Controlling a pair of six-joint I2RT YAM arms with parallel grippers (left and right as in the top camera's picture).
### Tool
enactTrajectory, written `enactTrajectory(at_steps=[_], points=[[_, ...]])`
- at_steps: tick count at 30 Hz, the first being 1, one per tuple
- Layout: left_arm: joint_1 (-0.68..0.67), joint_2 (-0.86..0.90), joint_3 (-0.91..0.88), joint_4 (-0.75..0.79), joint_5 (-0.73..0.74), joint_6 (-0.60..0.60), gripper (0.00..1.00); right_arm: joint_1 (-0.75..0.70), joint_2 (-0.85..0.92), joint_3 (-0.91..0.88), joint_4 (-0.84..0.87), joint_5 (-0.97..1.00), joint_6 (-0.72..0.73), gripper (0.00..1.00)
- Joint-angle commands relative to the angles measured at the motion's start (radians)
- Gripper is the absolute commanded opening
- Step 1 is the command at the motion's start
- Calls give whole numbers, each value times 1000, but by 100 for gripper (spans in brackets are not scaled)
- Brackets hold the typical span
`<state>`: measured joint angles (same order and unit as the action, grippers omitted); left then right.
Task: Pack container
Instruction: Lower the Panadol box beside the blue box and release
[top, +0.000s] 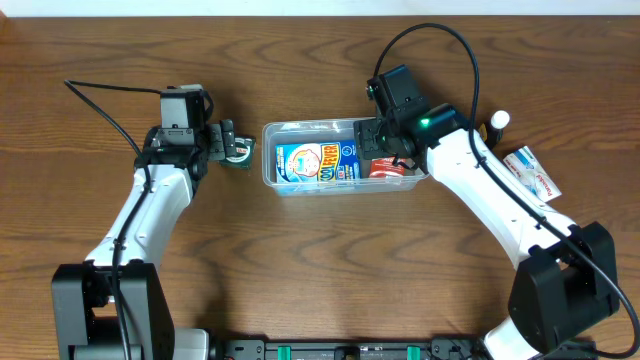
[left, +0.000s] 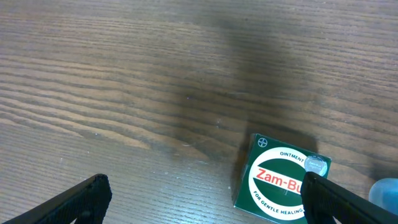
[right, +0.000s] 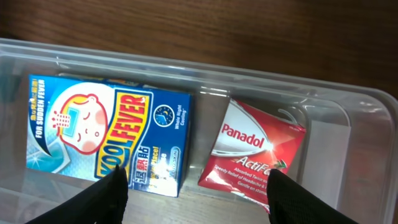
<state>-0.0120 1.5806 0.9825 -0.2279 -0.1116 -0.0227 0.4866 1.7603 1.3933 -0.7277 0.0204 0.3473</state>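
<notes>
Tub (top: 268, 165) sits mid-tabletop (top: 320, 270), Koolfever (right: 106, 130) and Panadol (right: 255, 152) already in. Your right fingers (right: 112, 194) hang spread over the Panadol, gripping nothing. Your left fingers (left: 84, 198) are spread wide by the Zam-Buk box (left: 277, 180), so I'd centre over it, then drop and pinch.

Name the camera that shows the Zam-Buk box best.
Left wrist: the Zam-Buk box lies close, label mostly readable. Overhead shows only a small green patch at the left gripper. Right wrist shows none of it.
</notes>
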Motion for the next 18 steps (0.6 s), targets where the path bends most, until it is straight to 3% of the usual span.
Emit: enactTrajectory(at_steps=[1,6,10,13,15,18], points=[[3,5,16,0,-4,-1,98,3,-4,18,-2,25,-31,70],[3,5,16,-1,-4,-1,98,-4,-4,21,-17,24,-28,65],[3,5,16,-1,-4,-1,98,-13,-4,21,-51,34,-19,42],[3,5,16,0,-4,-1,98,-14,-4,21,-51,47,3,12],[3,5,16,0,-4,-1,98,-14,-4,20,-51,62,29,1],[3,5,16,0,-4,-1,98,-14,3,20,-59,97,69,1]])
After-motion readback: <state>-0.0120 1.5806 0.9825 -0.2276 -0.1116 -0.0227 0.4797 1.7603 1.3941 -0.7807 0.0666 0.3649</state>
